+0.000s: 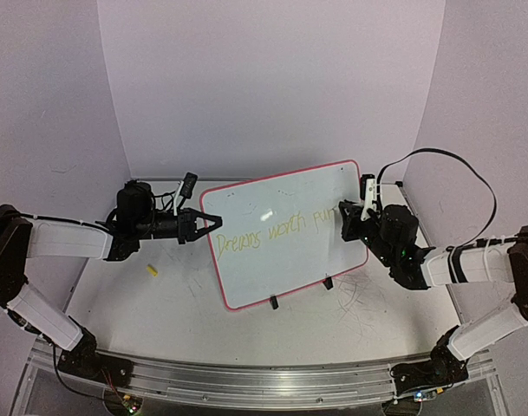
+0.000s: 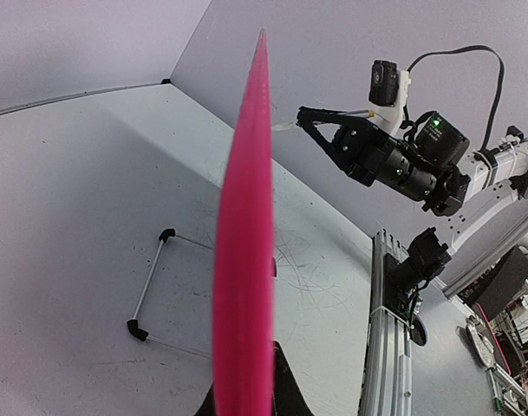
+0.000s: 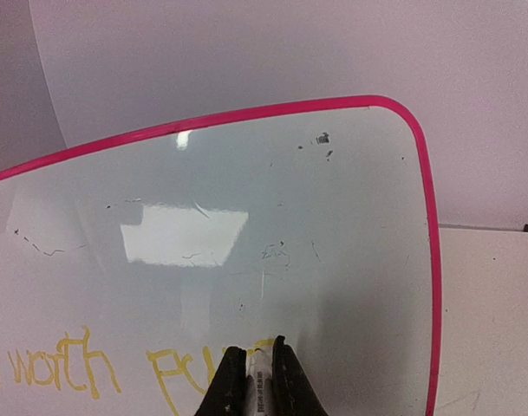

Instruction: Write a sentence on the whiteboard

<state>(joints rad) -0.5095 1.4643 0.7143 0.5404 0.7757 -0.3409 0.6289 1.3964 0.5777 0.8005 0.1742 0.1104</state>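
- The whiteboard point(image 1: 281, 273) stands slanted at mid-table on black legs point(image 1: 273, 302). Its right top corner points toward the far right corner of the table.
- My left gripper point(image 1: 213, 222) is clamped on the board's left pink rim, one finger on each face.
- My right gripper point(image 1: 346, 217) is closed on a marker point(image 3: 262, 390), tip at the board.
- The sentence point(image 1: 272, 232), in yellow, reads about "Dreams worth pu". Bare board remains between it and the right rim.
- A small yellow piece point(image 1: 151, 269) lies toward the left edge.
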